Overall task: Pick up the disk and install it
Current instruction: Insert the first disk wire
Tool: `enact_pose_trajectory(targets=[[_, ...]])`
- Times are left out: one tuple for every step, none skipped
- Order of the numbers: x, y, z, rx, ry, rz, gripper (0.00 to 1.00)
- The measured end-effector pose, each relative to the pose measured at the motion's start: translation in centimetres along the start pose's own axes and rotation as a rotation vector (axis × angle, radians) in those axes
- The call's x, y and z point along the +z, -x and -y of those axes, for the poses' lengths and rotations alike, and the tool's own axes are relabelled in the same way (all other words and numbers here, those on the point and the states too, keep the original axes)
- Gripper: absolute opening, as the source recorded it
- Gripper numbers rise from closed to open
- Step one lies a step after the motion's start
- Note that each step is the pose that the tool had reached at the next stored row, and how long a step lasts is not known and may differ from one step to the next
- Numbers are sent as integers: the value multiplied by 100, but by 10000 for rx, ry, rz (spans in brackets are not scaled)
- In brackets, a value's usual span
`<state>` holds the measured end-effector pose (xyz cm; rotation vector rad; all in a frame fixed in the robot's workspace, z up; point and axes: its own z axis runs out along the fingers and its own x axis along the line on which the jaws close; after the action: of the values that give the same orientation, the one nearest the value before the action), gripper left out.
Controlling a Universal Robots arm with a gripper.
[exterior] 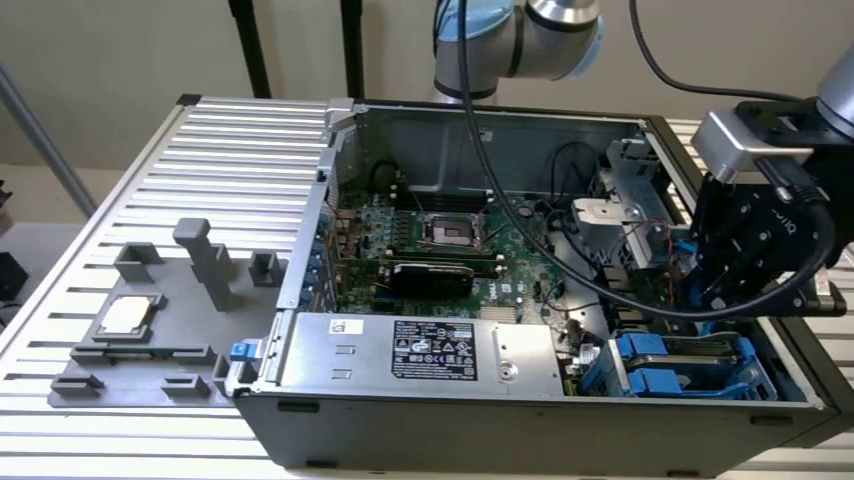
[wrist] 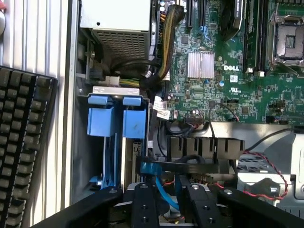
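The disk (wrist: 134, 124) sits in the drive cage at the corner of the open computer case (exterior: 400, 115). Its bright blue frame faces up, beside a second blue frame (wrist: 100, 121). In the exterior view the two blue frames (exterior: 663, 362) lie at the case's lower right. My gripper (wrist: 171, 209) hangs just above the case next to that cage, clear of the disk. Its black fingers (wrist: 142, 206) stand apart, with a blue cable (wrist: 161, 192) running behind the gap. In the exterior view the gripper (exterior: 707, 295) is at the case's right wall.
A grey power supply with a black label (exterior: 434, 350) fills the case's near side, and the green motherboard (exterior: 441, 250) lies behind it. On the exterior view's left, a small silver CPU chip (exterior: 123, 317) rests on a grey fixture. A black keyboard (wrist: 23, 142) lies outside the case.
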<state>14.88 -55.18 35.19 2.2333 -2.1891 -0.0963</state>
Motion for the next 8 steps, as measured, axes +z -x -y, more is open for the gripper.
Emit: enact_pose_trajectory(targets=[[1,0,-31,-3,-5,7,31],[1,-4,-52,-5,-23,19,31],[1,-12,-63,-5,-35,39,31],[0,-27,-64,-6,-37,63,31],[-2,-49,-64,-9,-38,88,31],[-3,-73,-64,-11,-39,124,31],[-4,-96,-65,-13,-39,167,31],[-5,-118,-65,-14,-40,209,31]])
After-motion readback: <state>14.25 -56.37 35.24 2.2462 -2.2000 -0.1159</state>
